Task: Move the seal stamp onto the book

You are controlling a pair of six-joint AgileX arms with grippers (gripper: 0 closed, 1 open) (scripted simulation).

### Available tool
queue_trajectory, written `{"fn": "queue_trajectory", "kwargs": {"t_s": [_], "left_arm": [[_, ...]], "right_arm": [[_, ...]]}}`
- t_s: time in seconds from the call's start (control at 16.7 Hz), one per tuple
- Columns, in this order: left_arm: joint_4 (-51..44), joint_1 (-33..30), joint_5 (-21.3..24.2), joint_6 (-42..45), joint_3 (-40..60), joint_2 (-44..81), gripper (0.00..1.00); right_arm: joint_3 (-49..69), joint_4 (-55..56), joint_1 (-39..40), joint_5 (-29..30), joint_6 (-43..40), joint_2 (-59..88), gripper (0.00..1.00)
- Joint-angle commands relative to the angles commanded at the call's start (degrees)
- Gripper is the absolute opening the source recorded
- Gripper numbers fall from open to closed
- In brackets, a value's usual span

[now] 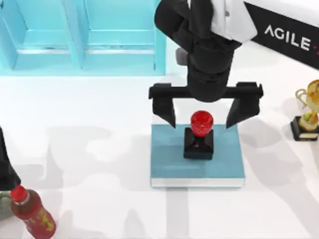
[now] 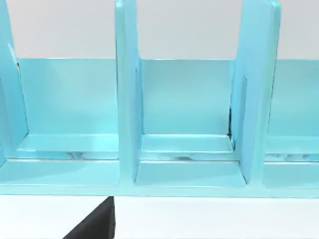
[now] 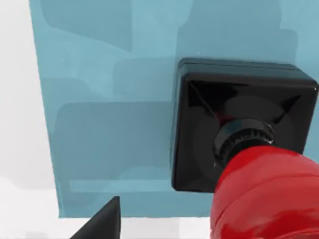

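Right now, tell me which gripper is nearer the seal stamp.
Right. The right gripper hangs open directly above the seal stamp, which stands on the book. The left gripper sits far off at the table's left edge.

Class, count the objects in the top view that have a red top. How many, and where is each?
2. The seal stamp stands on the book, between the open right gripper fingers. The red bottle sits at the table's lower left.

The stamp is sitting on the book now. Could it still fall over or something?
Maybe. The right gripper hangs open with a finger on each side of the seal stamp, so lifting off crooked could clip the red knob and tip it. The stamp is tall on a small base, and it stands near the back edge of the book, so a nudge might push it off.
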Motion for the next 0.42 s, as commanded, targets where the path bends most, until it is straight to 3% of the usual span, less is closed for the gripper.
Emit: {"fn": "queue_trajectory", "kwargs": {"t_s": [0.42], "left_arm": [[0.00, 0.00, 0.00, 0.00, 0.00, 0.00, 1.00]], "right_arm": [[7.65, -6.98, -0.07, 0.01, -0.08, 0.56, 1.00]]}}
